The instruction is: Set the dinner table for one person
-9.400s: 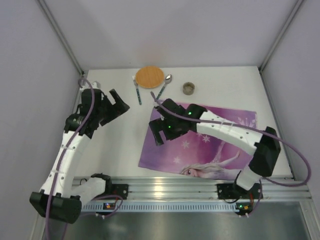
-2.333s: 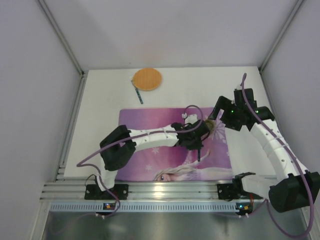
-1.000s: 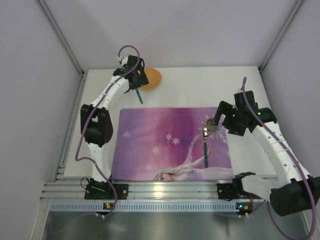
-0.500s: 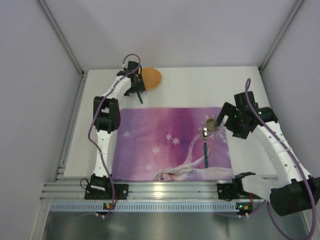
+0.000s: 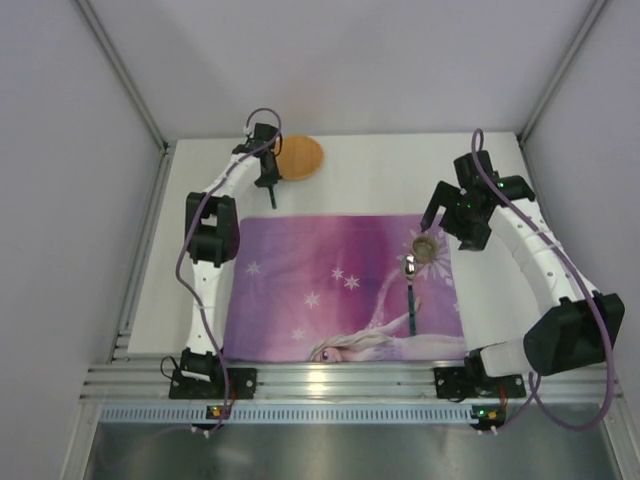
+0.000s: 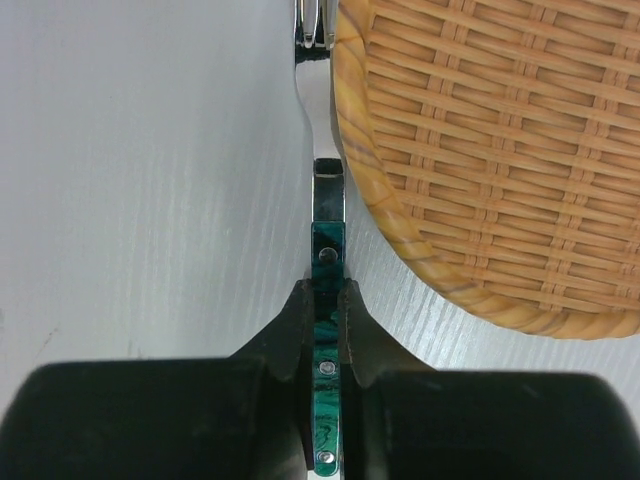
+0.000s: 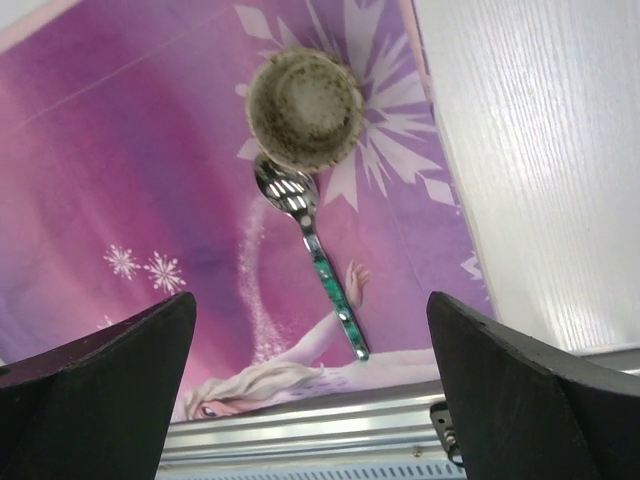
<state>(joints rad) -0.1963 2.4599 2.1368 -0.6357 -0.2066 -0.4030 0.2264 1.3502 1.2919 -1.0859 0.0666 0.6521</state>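
The white dinner table (image 5: 380, 180) holds a purple princess placemat (image 5: 320, 290). At the back left, my left gripper (image 5: 268, 178) is shut on the green handle of a fork (image 6: 328, 250), which lies flat beside a woven round plate (image 6: 500, 130). The fork's tines (image 6: 313, 25) point away from me. On the mat's right side stands a small brown cup (image 7: 303, 108), with a green-handled spoon (image 7: 320, 265) just below it. My right gripper (image 7: 310, 296) hangs open above them, holding nothing; it is at the mat's right edge (image 5: 440, 215).
A ribbed aluminium rail (image 5: 340, 378) runs along the table's near edge. Grey walls enclose the table at the back and on both sides. The woven plate (image 5: 300, 157) sits against the back edge.
My left gripper has closed on the fork's handle beside the woven plate. The right arm has moved to the right, still open.
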